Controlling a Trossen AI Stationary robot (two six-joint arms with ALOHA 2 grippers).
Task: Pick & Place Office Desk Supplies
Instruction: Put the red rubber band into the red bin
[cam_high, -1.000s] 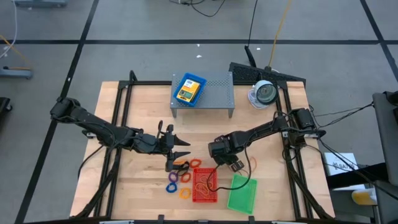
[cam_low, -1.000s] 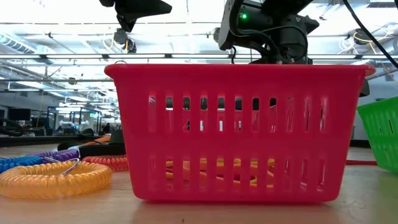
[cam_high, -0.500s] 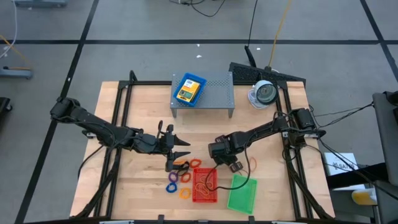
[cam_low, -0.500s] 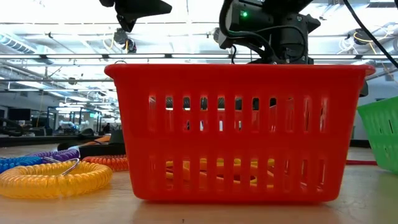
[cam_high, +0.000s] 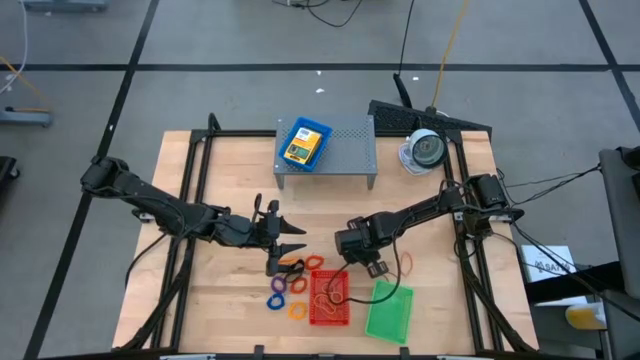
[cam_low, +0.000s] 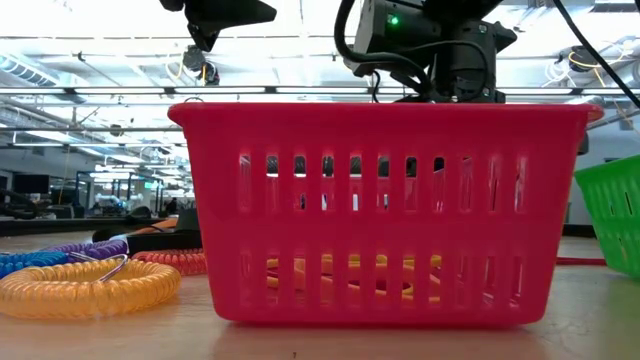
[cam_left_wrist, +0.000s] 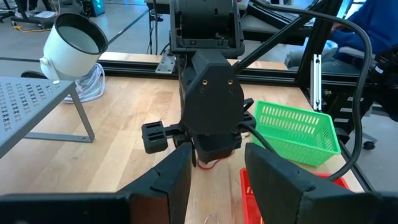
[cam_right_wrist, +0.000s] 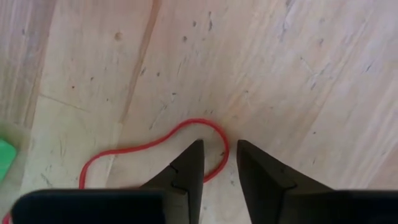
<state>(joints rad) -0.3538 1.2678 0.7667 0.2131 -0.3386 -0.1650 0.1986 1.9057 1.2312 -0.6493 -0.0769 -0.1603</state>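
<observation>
Compared with a second before, the right end effector (cam_right_wrist: 214, 163) had narrowed its fingers over a red rubber band (cam_right_wrist: 149, 146) on the table (cam_high: 230, 305), a small gap remaining. At lower centre, the red tray (cam_high: 329, 300) held rubber bands.

The left end effector (cam_high: 290, 245) stayed half open, empty.

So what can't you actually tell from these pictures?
- Right gripper: its fingers straddle the red rubber band on the table, but the right wrist view doesn't show whether they pinch it.
- Red tray: in the low view its wall hides most of the contents; only orange shapes show through the slots.
- Blue box on the grey shelf: lettering too small in the high view.
</observation>
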